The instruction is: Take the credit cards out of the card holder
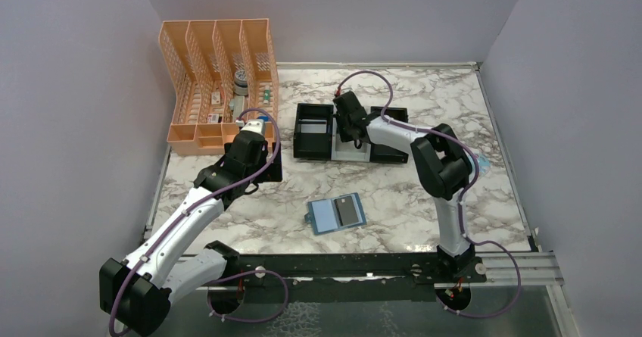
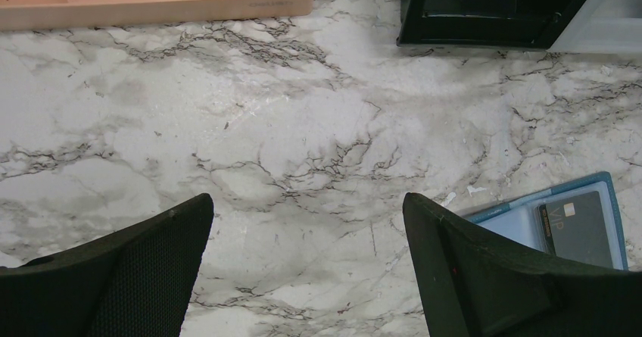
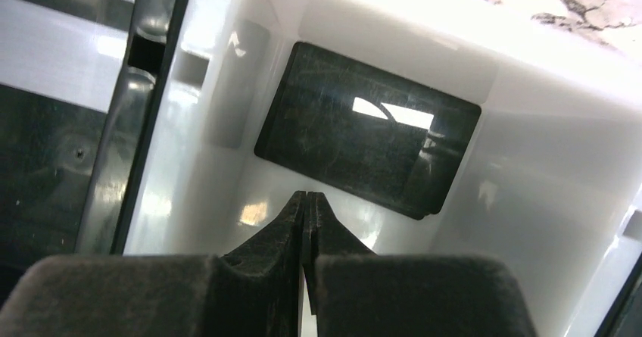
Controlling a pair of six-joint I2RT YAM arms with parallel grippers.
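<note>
A marble-patterned table (image 1: 424,201) enclosed by plain grey walls (image 1: 76,87) is shown. A left arm (image 1: 189,216) and a right arm (image 1: 439,163), two in all, are mounted at its near edge.

One orange organiser (image 1: 216,49) with four upright slots is placed at the far left. Small items are held in it, too small to be identified. One tray (image 1: 310,146) of three compartments, black at either side and white in the middle, is placed at the far centre. One blue wallet (image 1: 327,217) is laid open and flat near the centre of the table, well apart from the tray.

Three cards are counted. The first card (image 1: 349,210), dark, is tucked in the wallet's right panel. The second card (image 3: 363,136), black, is laid flat on the floor of the tray's white compartment. The third card, white, is in the tray's left black compartment.

The right gripper (image 3: 306,197) is positioned inside that white compartment, just beside the second card. Its fingers are pressed together with nothing seen between them, and contact with the card cannot be told. The left gripper (image 2: 306,201) is held above bare marble between the organiser and the wallet, its fingers spread wide apart and touching nothing.
</note>
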